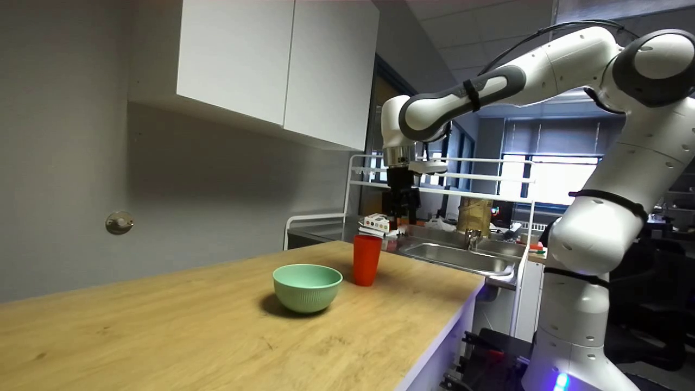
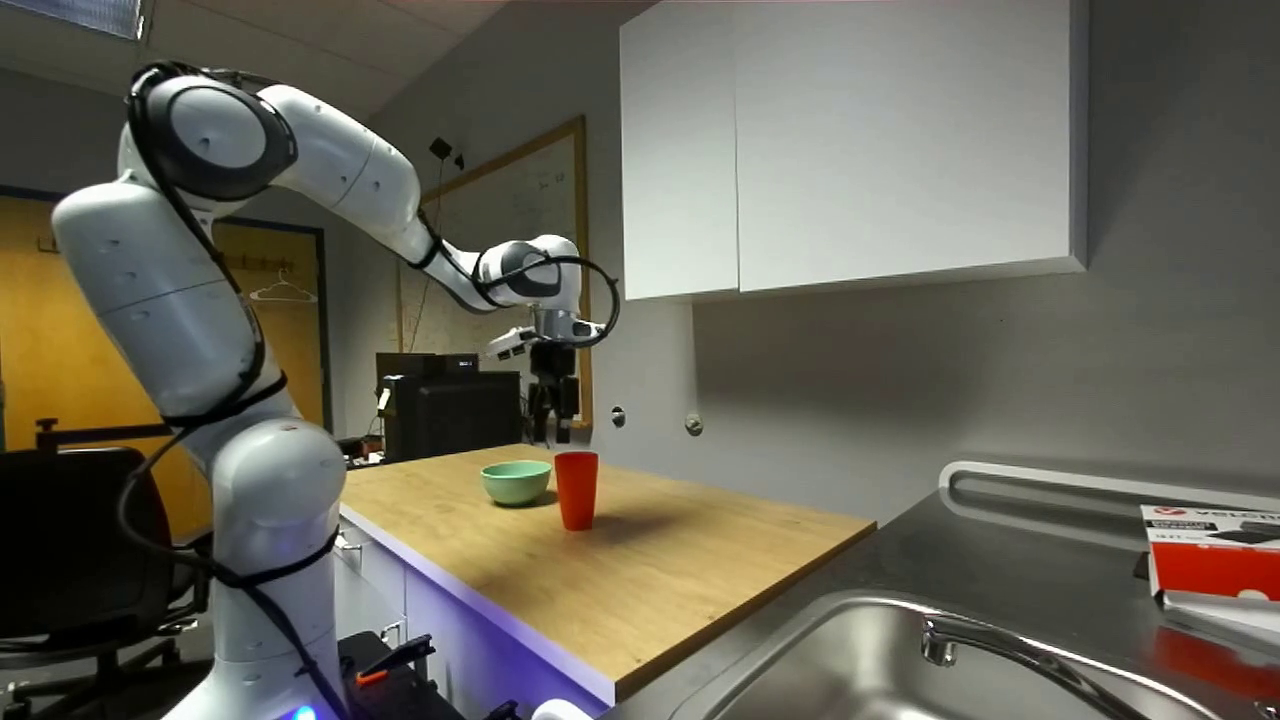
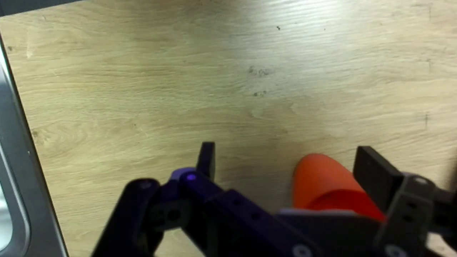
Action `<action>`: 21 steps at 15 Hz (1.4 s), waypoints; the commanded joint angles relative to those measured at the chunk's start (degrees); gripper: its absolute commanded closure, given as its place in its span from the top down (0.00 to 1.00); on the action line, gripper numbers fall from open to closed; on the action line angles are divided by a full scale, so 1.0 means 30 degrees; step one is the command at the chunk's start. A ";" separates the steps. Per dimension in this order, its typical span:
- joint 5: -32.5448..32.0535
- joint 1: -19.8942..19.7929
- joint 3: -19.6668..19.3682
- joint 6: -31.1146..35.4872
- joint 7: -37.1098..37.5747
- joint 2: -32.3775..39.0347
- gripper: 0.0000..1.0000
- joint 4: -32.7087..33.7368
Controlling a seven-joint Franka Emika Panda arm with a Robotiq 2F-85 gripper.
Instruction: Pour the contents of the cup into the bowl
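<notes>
While the claw [image 2: 552, 428] hangs above the surface [image 1: 190, 336], released, I have the cup [image 1: 367, 260] standing upright below it and apart from it. In both exterior views I see a gap between the claw's tips and the cup's rim. From the wrist view I read its two fingers [image 3: 378, 178] as spread wide, with wood grain showing between them. There the cup shows low in the picture, within that spread but well over toward the finger on the picture's right, though I can't judge the depth. The claw's own body covers part of the cup, and I can't make out what is inside. The bowl [image 1: 307, 296] sits upright on the surface near the cup, a gap between the two. My arm [image 1: 592, 233] reaches over the surface from beside it, the claw pointing down. In an exterior view I get the sink [image 2: 860, 660] in the foreground, with the cup between it and the bowl.
</notes>
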 commanded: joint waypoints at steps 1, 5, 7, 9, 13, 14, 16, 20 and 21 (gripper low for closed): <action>0.0004 -0.0219 -0.0498 0.0769 -0.0008 0.1499 1.00 0.1151; 0.0291 -0.0302 -0.1113 0.1648 -0.0189 0.3126 1.00 0.1837; 0.0418 -0.0320 -0.1373 0.2061 -0.0190 0.3985 1.00 0.2146; 0.0462 -0.0337 -0.1545 0.2272 -0.0093 0.4757 1.00 0.2507; 0.0353 -0.0279 -0.1700 0.2281 0.0135 0.5900 0.73 0.3191; 0.0341 -0.0244 -0.1700 0.2215 0.0167 0.6127 0.67 0.3386; 0.0255 -0.0193 -0.1679 0.2146 0.0264 0.6437 0.49 0.3666; 0.0269 -0.0129 -0.1681 0.2171 0.0374 0.6791 0.20 0.4043; 0.0307 -0.0114 -0.1682 0.2187 0.0373 0.6828 0.13 0.4100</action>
